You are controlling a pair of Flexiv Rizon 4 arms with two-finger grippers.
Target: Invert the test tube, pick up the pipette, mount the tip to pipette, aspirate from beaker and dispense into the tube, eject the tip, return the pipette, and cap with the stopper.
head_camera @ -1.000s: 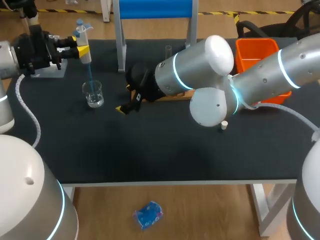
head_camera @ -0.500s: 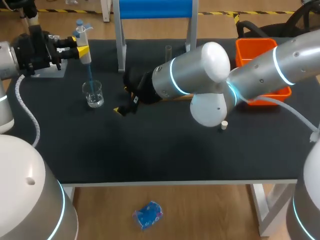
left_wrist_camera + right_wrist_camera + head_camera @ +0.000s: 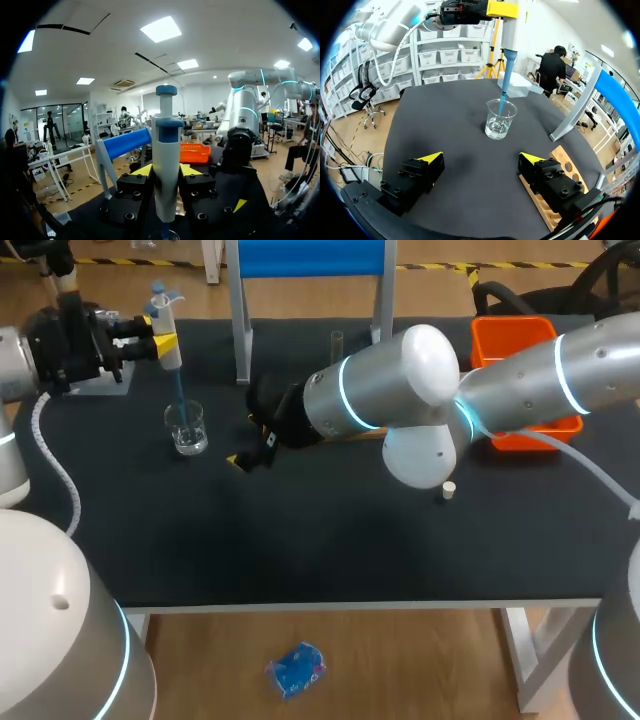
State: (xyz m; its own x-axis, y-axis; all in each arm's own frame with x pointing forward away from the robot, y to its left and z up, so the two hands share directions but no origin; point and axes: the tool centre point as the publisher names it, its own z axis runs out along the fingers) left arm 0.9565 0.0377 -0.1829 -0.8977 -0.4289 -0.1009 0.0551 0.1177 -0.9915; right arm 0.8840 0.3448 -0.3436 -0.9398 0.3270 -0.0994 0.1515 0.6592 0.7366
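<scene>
White-and-blue plastic pipette [image 3: 166, 165] above clear glass beaker [image 3: 187, 428].
Left pincer [image 3: 163, 341] grasps it (upright), blue tip [image 3: 502, 102] dipping inside beaker; right pincer [image 3: 481, 157] released, near beaker.

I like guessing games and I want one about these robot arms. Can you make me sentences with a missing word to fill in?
1. The left jaws are shut on the ____.
2. Its blue tip dips into the glass ____.
3. The right jaws stand ____, holding nothing.
4. The bin at the far side of the table is coloured ____.

Missing words: pipette, beaker, open, orange.
</scene>
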